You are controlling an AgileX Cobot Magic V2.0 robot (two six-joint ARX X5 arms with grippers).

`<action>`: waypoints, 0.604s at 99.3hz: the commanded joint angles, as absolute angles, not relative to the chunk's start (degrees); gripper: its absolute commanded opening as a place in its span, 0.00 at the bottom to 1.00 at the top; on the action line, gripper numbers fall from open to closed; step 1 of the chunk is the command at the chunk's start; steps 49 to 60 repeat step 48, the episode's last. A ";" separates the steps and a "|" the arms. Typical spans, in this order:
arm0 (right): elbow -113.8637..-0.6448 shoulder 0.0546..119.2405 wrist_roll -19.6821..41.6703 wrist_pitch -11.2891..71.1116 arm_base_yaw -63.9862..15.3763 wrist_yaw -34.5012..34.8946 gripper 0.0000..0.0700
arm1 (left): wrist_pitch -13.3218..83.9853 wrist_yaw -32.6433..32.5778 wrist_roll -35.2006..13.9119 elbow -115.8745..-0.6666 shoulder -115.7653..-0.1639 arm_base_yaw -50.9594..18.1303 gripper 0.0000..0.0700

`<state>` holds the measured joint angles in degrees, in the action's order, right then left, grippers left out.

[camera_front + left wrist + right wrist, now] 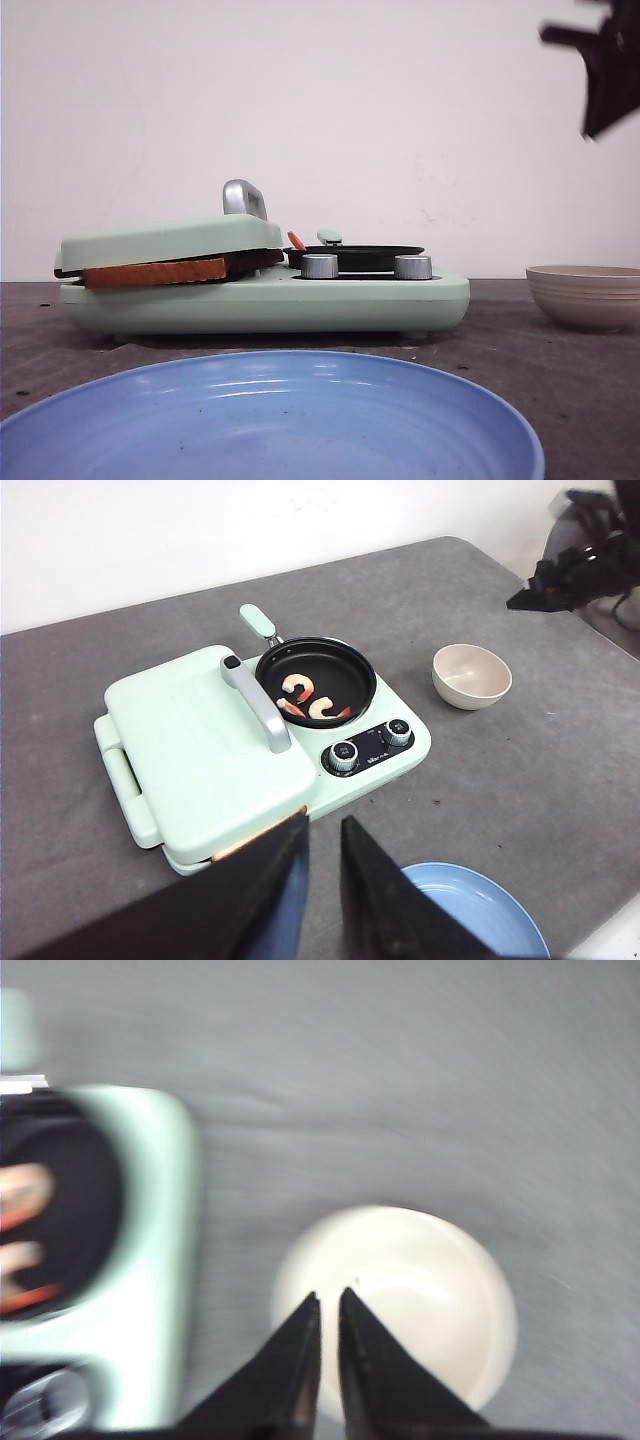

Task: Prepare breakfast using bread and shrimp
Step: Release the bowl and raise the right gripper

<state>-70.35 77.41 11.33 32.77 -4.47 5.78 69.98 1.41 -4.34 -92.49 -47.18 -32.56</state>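
Note:
The bread (152,272) lies under the nearly closed lid of the mint-green breakfast maker (300,300); only its brown crust edge shows, and it shows again in the left wrist view (247,842). Three orange-red shrimp (308,698) lie in the black pan (340,665); one tip shows in the front view (296,240), and two are blurred in the right wrist view (20,1222). My left gripper (324,825) is shut and empty, high above the maker's front edge. My right gripper (328,1300) is shut and empty above the beige bowl (400,1300); it also shows raised at the upper right of the front view (597,110).
A blue plate (270,420) lies in front of the maker, near the table's front edge. The beige bowl (585,295) stands to the right of the maker. Two grey knobs (320,266) sit on the maker's front. The lid's silver handle (255,702) runs beside the pan.

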 commanded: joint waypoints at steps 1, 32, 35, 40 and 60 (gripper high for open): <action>-67.42 71.64 10.70 29.15 -8.01 3.29 0.00 | 70.46 1.21 -3.70 -93.41 -46.81 -33.01 0.02; -44.86 43.18 10.46 16.73 -21.37 -5.30 0.00 | 70.76 -2.61 -4.12 -92.29 -38.70 -33.01 0.02; -43.51 41.36 10.48 16.43 -21.54 -5.74 0.00 | 70.74 -3.33 -4.12 -91.96 -37.65 -33.01 0.02; -41.93 38.98 10.48 16.43 -21.63 -6.11 0.00 | 70.74 -4.54 -4.12 -91.37 -35.99 -33.01 0.02; -40.12 35.77 10.00 16.32 -21.63 -6.09 0.00 | 70.74 -5.15 -4.12 -90.63 -33.76 -33.01 0.02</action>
